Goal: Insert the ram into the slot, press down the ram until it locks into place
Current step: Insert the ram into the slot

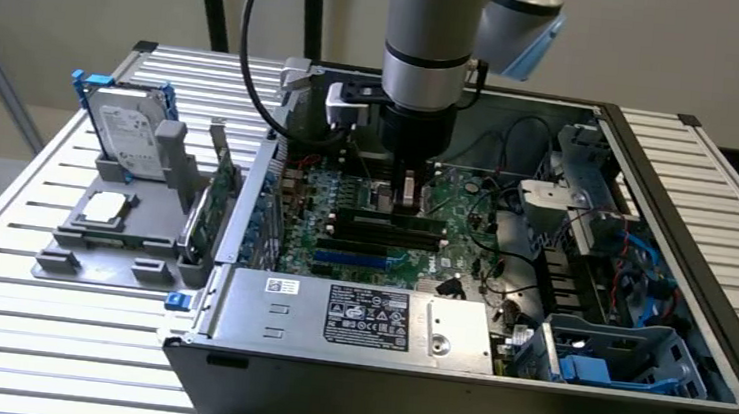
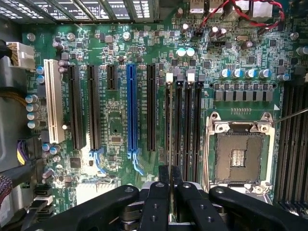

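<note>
Wrist view | claw (image 2: 170, 176) clenched on ram (image 2: 167, 126) | ram on edge, long axis along slot (image 2: 169, 80), parallel to blue slot (image 2: 131, 110)

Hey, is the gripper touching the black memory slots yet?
Cannot tell. In the wrist view the gripper overlaps the ends of the slots, but that view faces the board head-on, so neither gap nor contact shows.

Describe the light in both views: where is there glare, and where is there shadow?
Exterior view: the slatted table is washed out by glare at its near edge, while the inside of the computer case lies in dimmer light. Wrist view: the motherboard is lit evenly, the silver CPU socket reflects light, and the pincer looks dark.
</note>
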`<state>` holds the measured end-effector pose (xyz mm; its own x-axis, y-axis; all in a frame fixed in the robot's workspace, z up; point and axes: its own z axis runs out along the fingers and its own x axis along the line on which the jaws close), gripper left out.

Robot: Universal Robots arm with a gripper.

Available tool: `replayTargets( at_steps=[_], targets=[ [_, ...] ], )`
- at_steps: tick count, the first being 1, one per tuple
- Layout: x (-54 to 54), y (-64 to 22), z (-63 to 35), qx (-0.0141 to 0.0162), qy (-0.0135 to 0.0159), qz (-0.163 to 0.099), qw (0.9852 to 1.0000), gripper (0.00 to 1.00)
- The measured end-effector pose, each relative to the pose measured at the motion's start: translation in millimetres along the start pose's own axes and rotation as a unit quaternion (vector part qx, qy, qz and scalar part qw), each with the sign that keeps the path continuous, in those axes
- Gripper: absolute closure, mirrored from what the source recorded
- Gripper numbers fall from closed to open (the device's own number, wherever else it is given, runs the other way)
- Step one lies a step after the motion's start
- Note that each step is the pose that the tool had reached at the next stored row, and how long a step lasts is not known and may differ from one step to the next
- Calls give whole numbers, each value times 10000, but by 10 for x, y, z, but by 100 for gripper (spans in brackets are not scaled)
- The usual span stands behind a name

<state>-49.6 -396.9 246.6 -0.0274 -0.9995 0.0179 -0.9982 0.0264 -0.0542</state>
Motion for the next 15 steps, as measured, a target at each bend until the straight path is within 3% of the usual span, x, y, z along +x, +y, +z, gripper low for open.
replayTargets(
  at_steps=[6, 15],
  targets=[
    [-6, 3, 50, -1, 0, 0, 10000, 87],
    [-19, 2, 91, -43, 3, 0, 10000, 87]
  ],
)
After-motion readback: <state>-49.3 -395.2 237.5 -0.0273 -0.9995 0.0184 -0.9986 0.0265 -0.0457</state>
